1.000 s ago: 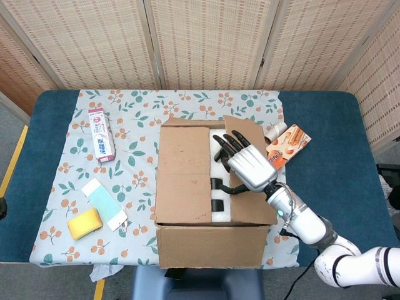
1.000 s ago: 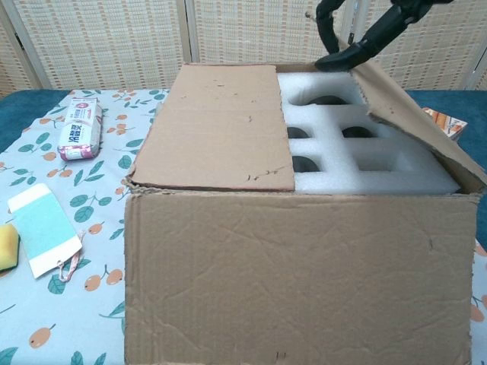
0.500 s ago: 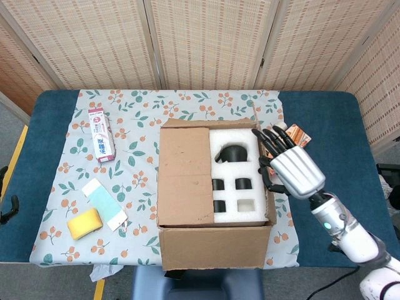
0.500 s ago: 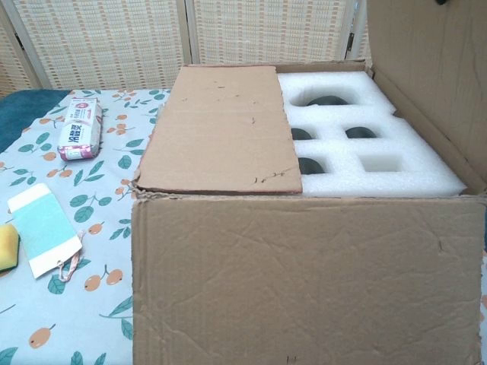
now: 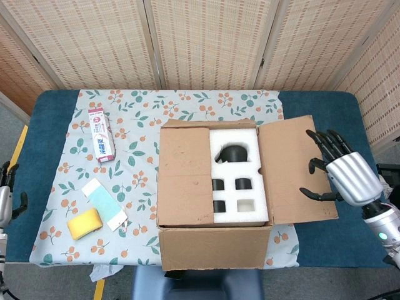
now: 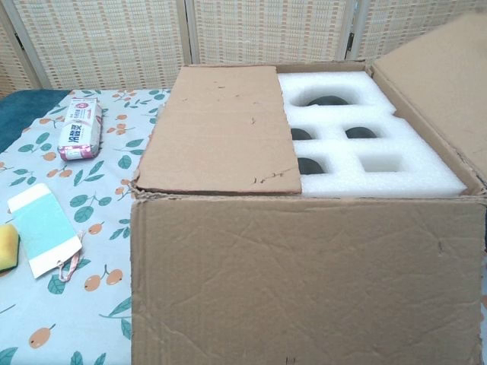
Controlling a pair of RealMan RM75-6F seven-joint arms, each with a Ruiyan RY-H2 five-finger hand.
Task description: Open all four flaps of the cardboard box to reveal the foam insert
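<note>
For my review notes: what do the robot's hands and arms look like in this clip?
The right hand has a glossy silver metallic back shell and black segmented fingers. Its wrist is a grey and white cylinder carrying a small green indicator light. Only a sliver of the left hand shows at the frame edge, also silver with black fingers. Black cables are visible by the arms.

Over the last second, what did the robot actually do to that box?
The right hand swung the right flap up off the foam insert and out until it lay open to the side, uncovering the foam. The left flap stayed folded over the foam, and the cardboard box barely shifted.
</note>
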